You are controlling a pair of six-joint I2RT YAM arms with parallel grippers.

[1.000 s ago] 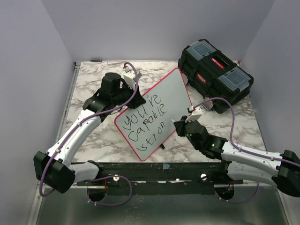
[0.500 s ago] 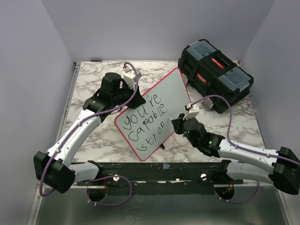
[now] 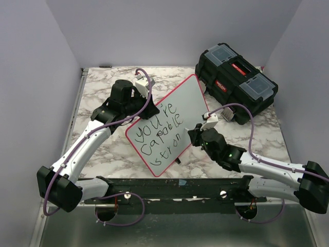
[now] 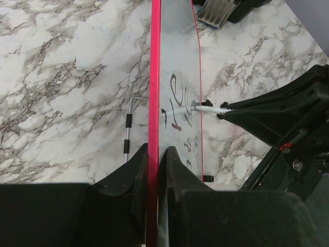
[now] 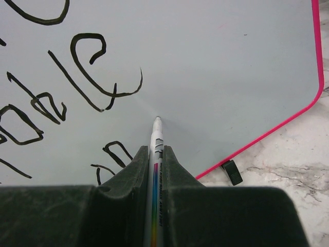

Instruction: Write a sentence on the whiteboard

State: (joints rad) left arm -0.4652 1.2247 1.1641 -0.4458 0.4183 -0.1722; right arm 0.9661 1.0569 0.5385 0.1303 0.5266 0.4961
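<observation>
Because the whiteboard (image 3: 177, 110) is held tilted just beside the toolbox (image 3: 236, 82) by the left gripper (image 4: 154, 152), clamped on its rim, it could be pushed askew when the marker (image 5: 157, 128), pinched tight in the right gripper (image 5: 155, 150), is pressed down to finish the sentence (image 3: 162, 135).

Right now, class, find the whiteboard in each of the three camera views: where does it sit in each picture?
Top external: the whiteboard sits mid-picture, turned diagonally, left of the black toolbox.
Left wrist: seen edge-on, a narrow strip running up the centre from the left gripper.
Right wrist: it fills most of the frame beyond the marker, pink rim at right.
Shared landmark: the black writing.
</observation>
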